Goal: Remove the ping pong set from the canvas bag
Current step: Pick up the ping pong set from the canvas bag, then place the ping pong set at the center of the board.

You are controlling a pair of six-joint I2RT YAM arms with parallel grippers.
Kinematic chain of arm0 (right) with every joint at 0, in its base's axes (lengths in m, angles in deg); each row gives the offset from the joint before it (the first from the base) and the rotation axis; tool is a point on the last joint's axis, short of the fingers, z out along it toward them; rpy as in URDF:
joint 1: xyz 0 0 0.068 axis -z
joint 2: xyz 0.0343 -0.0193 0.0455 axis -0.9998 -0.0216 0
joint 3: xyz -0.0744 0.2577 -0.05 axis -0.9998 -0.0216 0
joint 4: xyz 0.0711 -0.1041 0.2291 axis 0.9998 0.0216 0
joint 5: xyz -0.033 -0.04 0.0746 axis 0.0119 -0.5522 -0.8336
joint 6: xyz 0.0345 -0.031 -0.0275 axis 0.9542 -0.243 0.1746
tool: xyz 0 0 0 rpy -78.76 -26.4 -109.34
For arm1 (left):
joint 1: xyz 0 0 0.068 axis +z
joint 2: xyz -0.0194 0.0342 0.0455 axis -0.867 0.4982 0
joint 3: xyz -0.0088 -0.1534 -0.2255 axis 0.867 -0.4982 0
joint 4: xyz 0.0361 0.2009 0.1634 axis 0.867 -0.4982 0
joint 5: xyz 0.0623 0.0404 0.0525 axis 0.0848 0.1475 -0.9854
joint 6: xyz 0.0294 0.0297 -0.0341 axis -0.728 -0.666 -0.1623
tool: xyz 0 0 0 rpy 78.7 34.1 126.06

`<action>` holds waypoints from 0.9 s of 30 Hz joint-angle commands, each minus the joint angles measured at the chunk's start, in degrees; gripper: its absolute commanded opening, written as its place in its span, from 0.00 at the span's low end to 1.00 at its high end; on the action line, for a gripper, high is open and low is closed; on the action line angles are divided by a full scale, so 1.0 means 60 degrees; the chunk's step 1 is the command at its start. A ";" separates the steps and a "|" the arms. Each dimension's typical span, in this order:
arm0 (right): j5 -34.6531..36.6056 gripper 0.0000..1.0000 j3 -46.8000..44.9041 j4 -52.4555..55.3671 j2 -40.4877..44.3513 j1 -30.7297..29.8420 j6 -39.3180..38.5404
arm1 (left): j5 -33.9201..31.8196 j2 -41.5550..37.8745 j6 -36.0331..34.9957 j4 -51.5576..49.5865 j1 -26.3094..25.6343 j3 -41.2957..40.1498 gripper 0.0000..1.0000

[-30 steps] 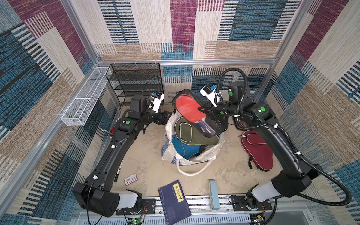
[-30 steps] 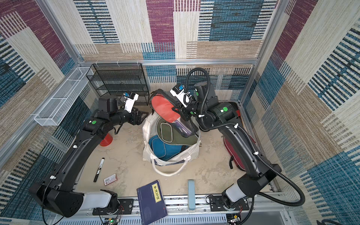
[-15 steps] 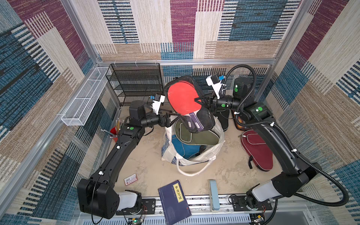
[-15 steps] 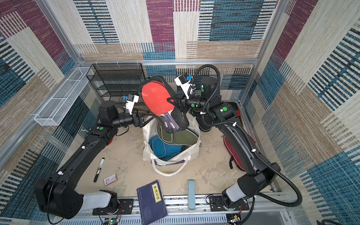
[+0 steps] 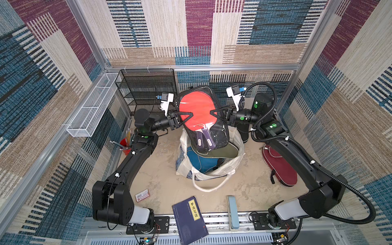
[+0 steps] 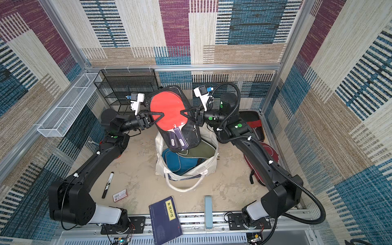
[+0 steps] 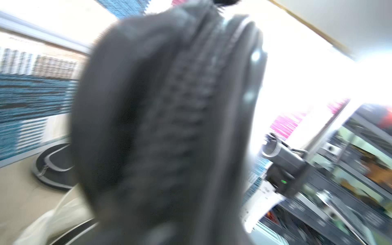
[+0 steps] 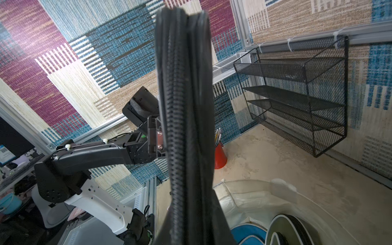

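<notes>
I hold the clear case with the red paddle (image 5: pixel 197 112) up over the canvas bag (image 5: pixel 234 163), its handle end hanging just above the bag's mouth. My right gripper (image 5: pixel 212 111) is clamped on one rim, and my left gripper (image 5: pixel 191 114) is still closing on the opposite rim. The maroon case (image 5: pixel 280 167) lies on the table beside the bag, on the right arm's side, so I count that one out. The olive case (image 5: pixel 231 150) and the blue case (image 5: pixel 199 161) sit inside the bag, not yet pulled, and the held case has yet to be set down.
</notes>
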 commanded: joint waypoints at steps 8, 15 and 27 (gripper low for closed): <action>0.1554 0.99 0.1478 0.1995 0.0043 0.0026 -0.2017 | -0.2738 -0.0354 -0.6313 -0.9253 0.0470 0.5201 0.00; 0.2152 0.99 0.0621 0.2184 0.0693 0.0247 -0.2427 | -0.6129 0.1795 -0.9889 -1.4479 0.0736 0.9713 0.00; 0.2182 0.99 -0.0473 0.2038 0.1262 0.0349 -0.2684 | -0.5801 0.3732 -1.0271 -1.3655 0.0751 0.9428 0.00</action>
